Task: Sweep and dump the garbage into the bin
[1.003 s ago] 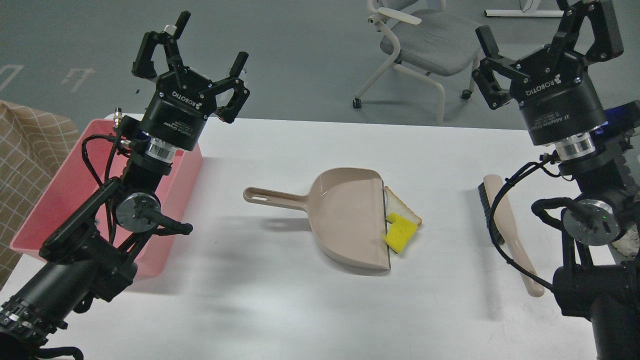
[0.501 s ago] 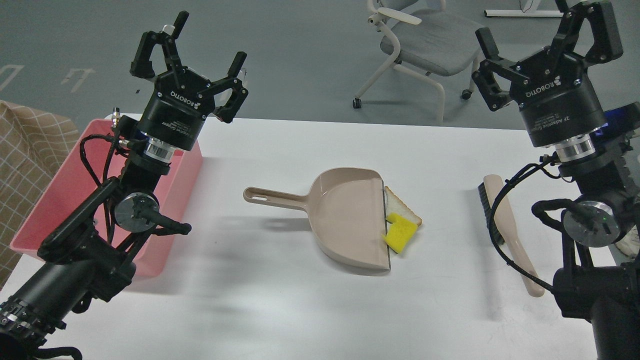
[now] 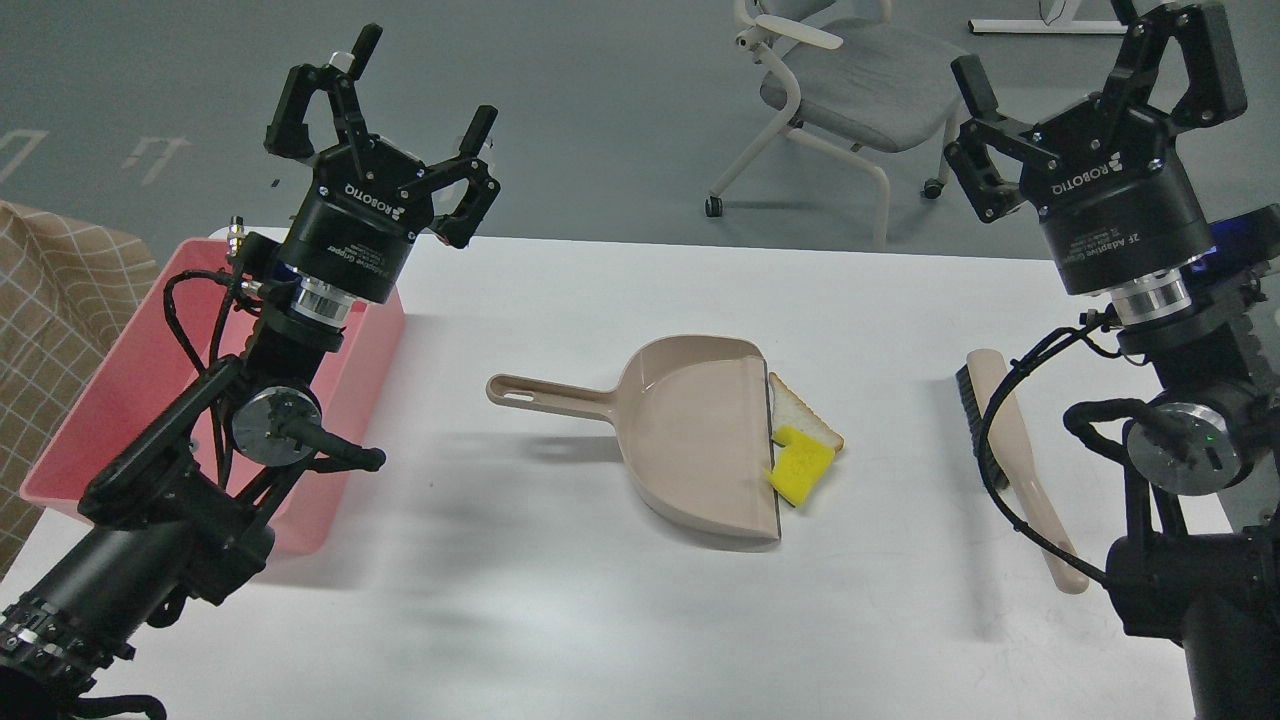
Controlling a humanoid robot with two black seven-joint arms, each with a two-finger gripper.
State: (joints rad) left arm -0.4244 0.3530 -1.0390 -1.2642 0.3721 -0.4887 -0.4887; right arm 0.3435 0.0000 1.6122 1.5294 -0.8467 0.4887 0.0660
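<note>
A beige dustpan (image 3: 690,430) lies in the middle of the white table (image 3: 560,620), handle to the left, mouth to the right. The bread slice (image 3: 800,407) and the yellow sponge block (image 3: 800,465) lie on the table right at the dustpan's mouth, the sponge partly over the bread. A beige hand brush (image 3: 1010,460) with black bristles lies on the right. The pink bin (image 3: 130,400) stands at the left edge. My left gripper (image 3: 420,85) is open and empty, raised above the bin's far end. My right gripper (image 3: 1090,65) is open and empty, raised above the brush.
A grey office chair (image 3: 850,90) stands on the floor beyond the table. A beige checked cloth (image 3: 50,300) hangs at the far left beside the bin.
</note>
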